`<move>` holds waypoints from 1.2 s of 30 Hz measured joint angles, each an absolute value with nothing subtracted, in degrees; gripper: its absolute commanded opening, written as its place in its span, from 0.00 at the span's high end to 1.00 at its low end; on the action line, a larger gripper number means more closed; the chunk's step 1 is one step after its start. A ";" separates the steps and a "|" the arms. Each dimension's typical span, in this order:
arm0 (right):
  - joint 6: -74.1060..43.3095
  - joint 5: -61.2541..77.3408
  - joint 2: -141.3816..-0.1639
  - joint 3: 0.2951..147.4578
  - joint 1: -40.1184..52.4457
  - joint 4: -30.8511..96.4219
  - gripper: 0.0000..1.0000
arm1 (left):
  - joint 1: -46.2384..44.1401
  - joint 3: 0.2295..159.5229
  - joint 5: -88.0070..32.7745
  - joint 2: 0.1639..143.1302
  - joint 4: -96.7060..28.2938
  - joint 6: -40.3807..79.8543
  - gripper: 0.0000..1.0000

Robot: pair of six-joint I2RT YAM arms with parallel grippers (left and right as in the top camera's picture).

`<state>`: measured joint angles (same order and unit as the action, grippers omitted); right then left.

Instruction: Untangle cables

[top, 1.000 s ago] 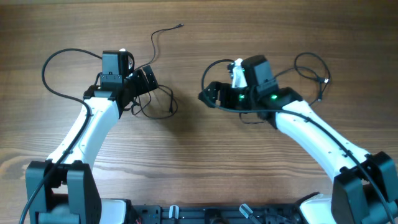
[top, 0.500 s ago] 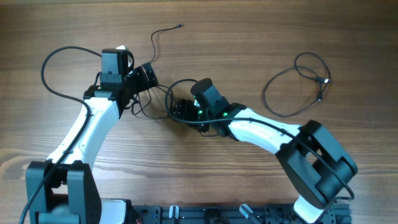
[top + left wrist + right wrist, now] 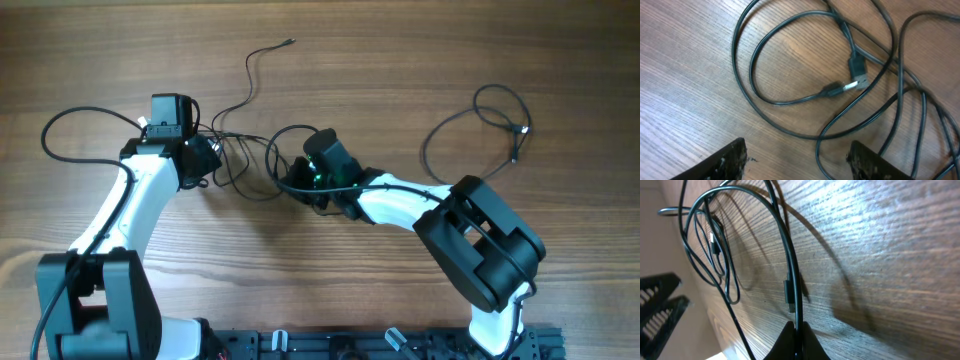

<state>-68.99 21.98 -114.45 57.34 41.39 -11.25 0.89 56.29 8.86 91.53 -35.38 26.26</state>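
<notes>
Overhead view: cable bundle (image 3: pixel 243 163) left of centre on the wooden table (image 3: pixel 380 60)

Bare wood lies open above and below it. The right gripper (image 3: pixel 795 334) is closed and pinches one strand of the bundle. The left gripper (image 3: pixel 800 157) is open above the loops. A loose cable (image 3: pixel 520 131) lies well apart, at the right.
</notes>
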 measured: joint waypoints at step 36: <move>-33.74 14.98 -47.55 59.27 11.60 9.89 0.96 | 0.93 56.07 11.53 104.05 -23.05 24.93 0.70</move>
